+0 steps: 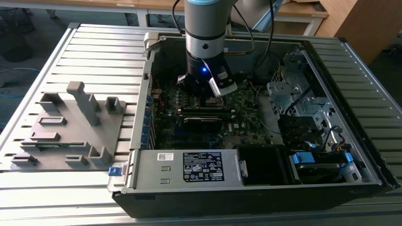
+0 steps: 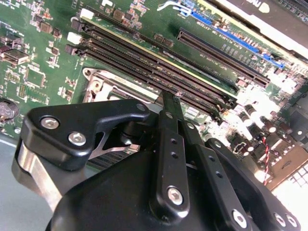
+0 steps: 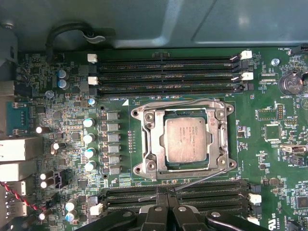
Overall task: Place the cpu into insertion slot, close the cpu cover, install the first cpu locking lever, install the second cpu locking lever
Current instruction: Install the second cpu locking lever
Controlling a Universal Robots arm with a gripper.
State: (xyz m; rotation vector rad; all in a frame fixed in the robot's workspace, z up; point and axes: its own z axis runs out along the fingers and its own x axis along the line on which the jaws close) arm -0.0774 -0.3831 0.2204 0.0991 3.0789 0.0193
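1. Claw hangs low over the motherboard, inside the open computer case; in the first wrist view its black linkage pokes in at the bottom centre of the frame, just below the socket.
2. Fingers look drawn together at the tips in both wrist views, with nothing visible between them, so I judge the claw closed and empty.
3. Cpu, silvery-grey and square, sits flat in the insertion slot at mid-frame, edges parallel to the socket walls. That step looks done.
4. Cpu cover seems to lie down around the chip, its frame showing on the sides, though I can't tell if it is fully seated.
5. Thin wire lever runs slantwise from the socket's lower right corner toward the claw tips, across the lower memory slots. It looks raised and unlatched, and it is the thing nearest the claw.
6. My read: the lever work is in hand. To do it well, press on the lever's free end, sweep it down flat beside the cover and tuck it under its hook, keeping the tips off the memory slots and the row of capacitors at left of the socket.
7. Grey fixture rests on the slatted tabletop, left of the case in the exterior view.
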